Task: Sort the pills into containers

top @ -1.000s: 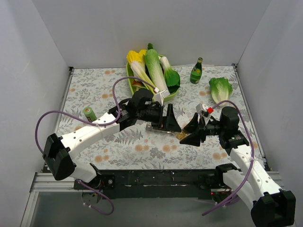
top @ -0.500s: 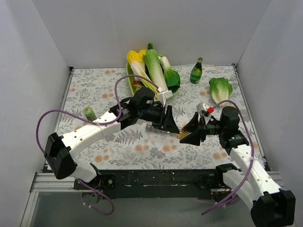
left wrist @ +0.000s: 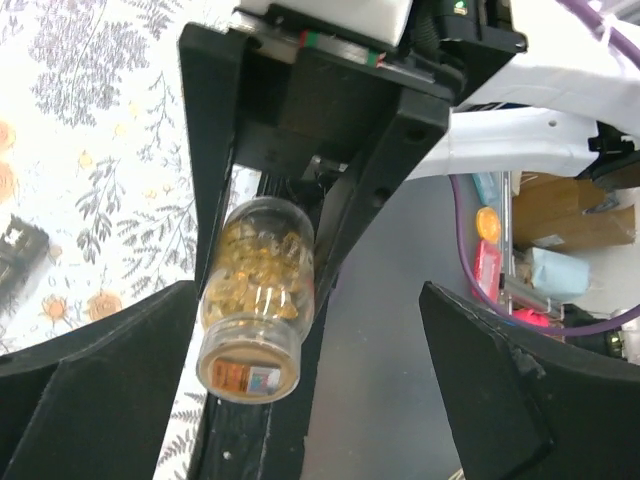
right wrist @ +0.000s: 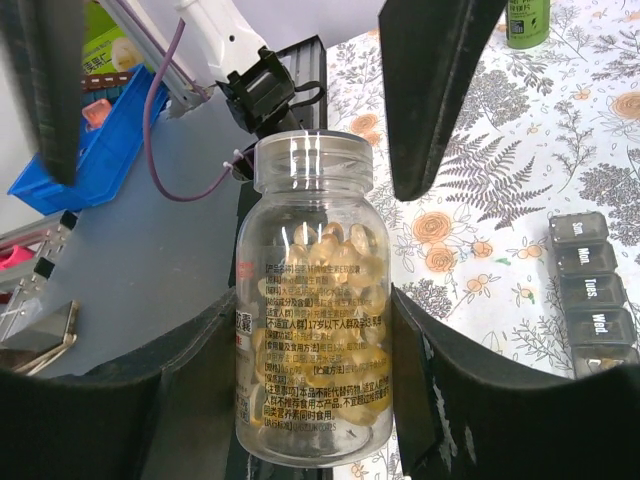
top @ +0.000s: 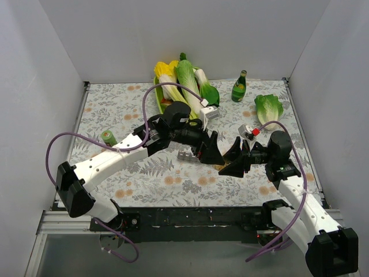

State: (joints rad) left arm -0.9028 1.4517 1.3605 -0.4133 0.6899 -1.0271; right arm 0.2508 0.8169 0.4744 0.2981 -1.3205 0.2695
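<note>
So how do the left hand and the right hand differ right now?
The right hand is shut on the clear pill bottle, while the left hand is open and holds nothing. The right hand's fingers press the bottle's sides; the left hand's fingers stand wide apart either side of its free end. In the top view the left hand points rightward, the right hand leftward. Both are black, two-fingered, and meet at the bottle.

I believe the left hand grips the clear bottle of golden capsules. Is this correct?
Not quite: it is the right hand that grips the clear bottle of golden capsules. The right wrist view shows the bottle clamped in that hand, while the left hand is open near it.
</note>
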